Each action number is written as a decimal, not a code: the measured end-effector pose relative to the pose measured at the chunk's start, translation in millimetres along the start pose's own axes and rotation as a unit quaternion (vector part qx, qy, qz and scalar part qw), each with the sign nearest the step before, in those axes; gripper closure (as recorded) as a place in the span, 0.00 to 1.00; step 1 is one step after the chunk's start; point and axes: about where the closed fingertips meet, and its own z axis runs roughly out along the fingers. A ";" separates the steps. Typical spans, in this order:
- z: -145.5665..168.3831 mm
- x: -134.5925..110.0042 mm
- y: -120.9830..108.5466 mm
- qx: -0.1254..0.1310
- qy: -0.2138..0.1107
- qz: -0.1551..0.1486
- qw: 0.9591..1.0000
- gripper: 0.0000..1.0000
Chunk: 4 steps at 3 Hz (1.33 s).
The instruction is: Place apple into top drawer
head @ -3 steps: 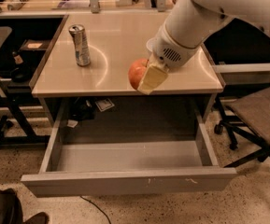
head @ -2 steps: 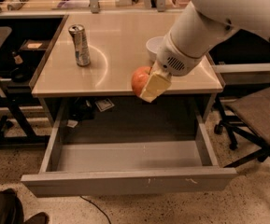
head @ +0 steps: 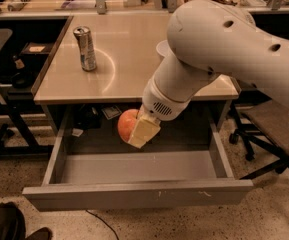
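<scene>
The red-orange apple (head: 127, 124) is held in my gripper (head: 136, 130), whose pale yellow fingers (head: 144, 131) are shut on it. The apple hangs in the air just below the table's front edge, over the back part of the open top drawer (head: 134, 194). The drawer is a wide grey metal tray pulled fully out, with small white scuffs on its front panel. Its inside floor shows bare except for a few small things at the back left. My white arm (head: 219, 49) reaches down from the upper right and covers the right part of the tabletop.
A silver drink can (head: 85, 48) stands on the beige tabletop (head: 119, 69) at the left. A white bowl's rim (head: 160, 48) peeks out behind my arm. Office chair legs (head: 244, 144) stand at the right; dark frames stand at the left.
My gripper has carried the apple forward off the tabletop and down, from above the table's front edge to below it, over the open drawer.
</scene>
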 end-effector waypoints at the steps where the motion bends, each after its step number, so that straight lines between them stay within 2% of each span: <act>1: 0.0 0.0 0.0 0.000 0.000 0.000 1.000 1.00; 2: 25.5 0.3 3.8 -0.009 -0.009 0.013 1.000 1.00; 3: 68.5 4.5 -1.4 -0.013 -0.012 0.041 0.999 1.00; 4: 95.6 3.0 -13.4 -0.012 -0.016 0.049 0.999 1.00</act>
